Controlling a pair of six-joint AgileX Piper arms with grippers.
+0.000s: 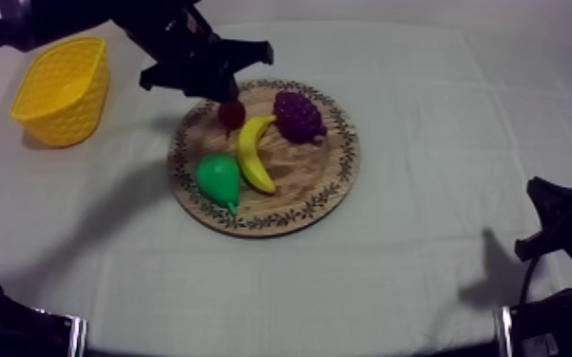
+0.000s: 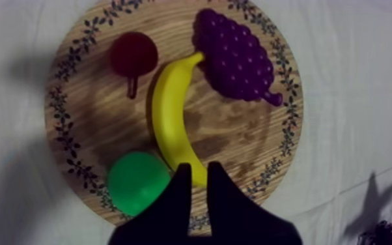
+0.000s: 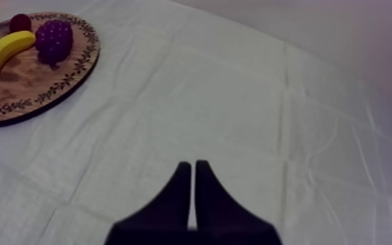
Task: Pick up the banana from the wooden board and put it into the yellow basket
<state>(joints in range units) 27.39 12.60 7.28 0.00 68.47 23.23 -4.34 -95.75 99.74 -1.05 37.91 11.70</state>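
Observation:
The yellow banana [image 1: 255,152] [image 2: 169,117] lies down the middle of the round wooden board [image 1: 337,176] [image 2: 238,133]. Around it are the purple grapes [image 1: 297,116] [image 2: 234,55], a small red fruit [image 1: 230,113] [image 2: 133,55] and a green pear [image 1: 219,180] [image 2: 137,182]. My left gripper [image 1: 225,93] [image 2: 199,167] hovers over the board's far left rim by the red fruit. It is open, the fingers only a little apart, with the banana's end seen below the gap. My right gripper [image 1: 546,237] [image 3: 193,163] rests shut over bare cloth at the right.
The yellow basket [image 1: 62,90] stands at the table's far left, apart from the board. Grey-white cloth stretches bare between the board and my right arm. The board's edge [image 3: 42,98] lies well away from my right gripper.

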